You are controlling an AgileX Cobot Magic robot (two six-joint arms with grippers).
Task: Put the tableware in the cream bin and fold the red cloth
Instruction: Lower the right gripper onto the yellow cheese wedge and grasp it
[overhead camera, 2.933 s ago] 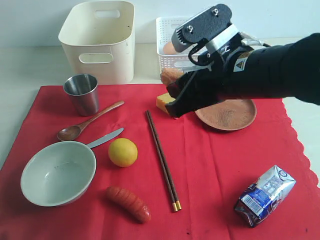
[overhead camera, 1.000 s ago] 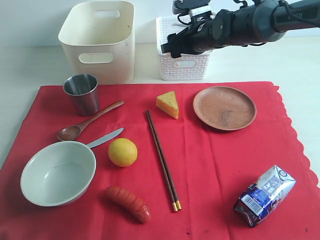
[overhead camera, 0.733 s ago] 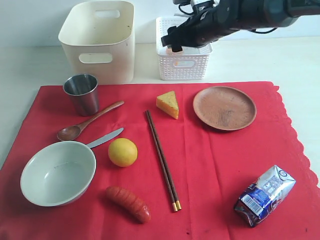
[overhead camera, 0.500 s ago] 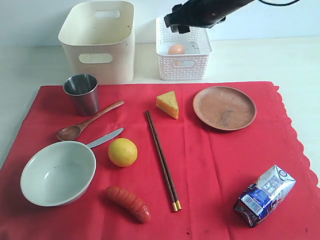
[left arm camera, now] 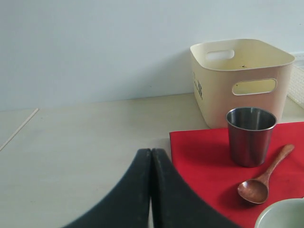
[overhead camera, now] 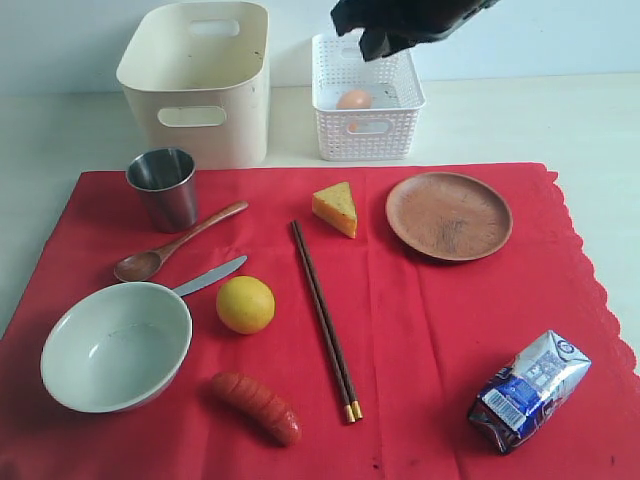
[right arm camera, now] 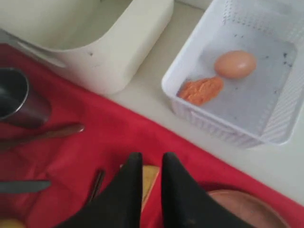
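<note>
My right gripper [right arm camera: 152,156] hangs high over the white basket [overhead camera: 340,140], clear of its rim. Jaws a slit apart, empty. Left gripper [left arm camera: 151,152] pressed closed, idle.

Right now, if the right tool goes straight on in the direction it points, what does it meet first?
Probably the cheese wedge, seen just ahead of the right tool, or the red cloth beside it. The tool hangs high above both, so the depth is unclear.
</note>
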